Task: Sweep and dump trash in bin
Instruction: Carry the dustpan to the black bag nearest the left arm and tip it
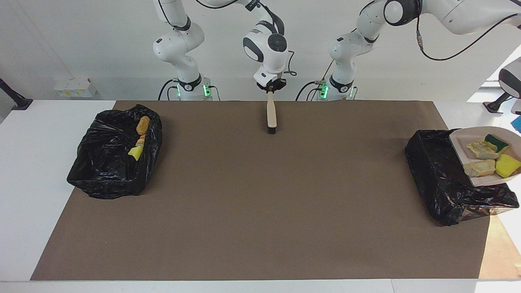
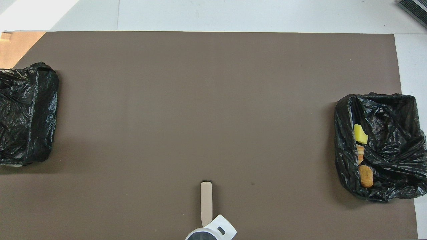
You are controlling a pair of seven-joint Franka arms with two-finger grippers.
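My right gripper (image 1: pixel 270 90) is shut on the handle of the beige hand brush (image 1: pixel 271 116), over the mat's edge nearest the robots; its black bristle end points away from them. The brush shows in the overhead view (image 2: pixel 206 203) too. The beige dustpan (image 1: pixel 458 142) is tilted over the black-lined bin (image 1: pixel 435 175) at the left arm's end. It carries a green-and-yellow sponge (image 1: pixel 496 142), a yellow sponge (image 1: pixel 507 166) and two pale foam chunks (image 1: pixel 482 150). My left gripper is out of view. The bin (image 1: pixel 110 179) at the right arm's end holds an orange-brown lump (image 1: pixel 143 125) and a yellow sponge piece (image 1: pixel 135 152).
A brown mat (image 1: pixel 260 203) covers the table between the two bins. In the overhead view the bin at the left arm's end (image 2: pixel 26 100) is cut by the frame edge. The bin at the right arm's end (image 2: pixel 393 110) shows whole.
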